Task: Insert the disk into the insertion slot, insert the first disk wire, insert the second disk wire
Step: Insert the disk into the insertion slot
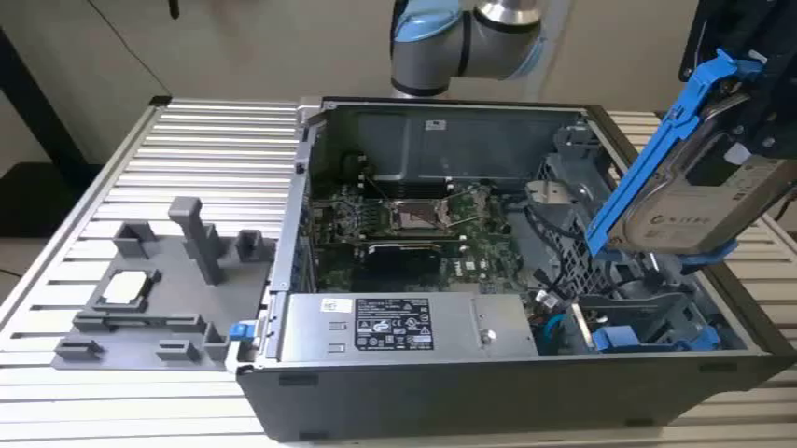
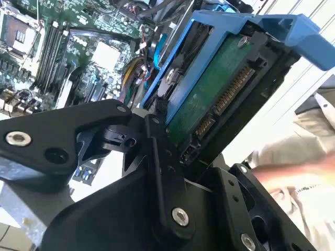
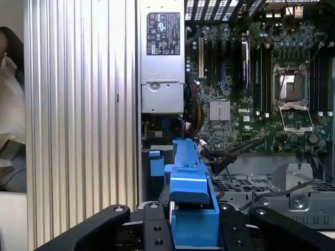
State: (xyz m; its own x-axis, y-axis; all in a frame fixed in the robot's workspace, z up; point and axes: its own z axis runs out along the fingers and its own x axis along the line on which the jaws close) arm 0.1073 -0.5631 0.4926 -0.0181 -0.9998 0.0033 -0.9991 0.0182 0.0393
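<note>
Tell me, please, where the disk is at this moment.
In the exterior view the disk hangs tilted in the gripper at that view's right, above the drive cage of the open computer case.

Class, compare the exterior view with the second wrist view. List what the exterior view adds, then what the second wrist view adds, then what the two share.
The exterior view adds the whole open computer case, the grey fixtures beside it at the exterior view's left, the grey box with a white sticker, and the pale labelled face of the disk.

The second wrist view adds the disk's green circuit board and its connectors.

Both show the disk in its blue bracket, held tilted by the gripper, and the motherboard.
</note>
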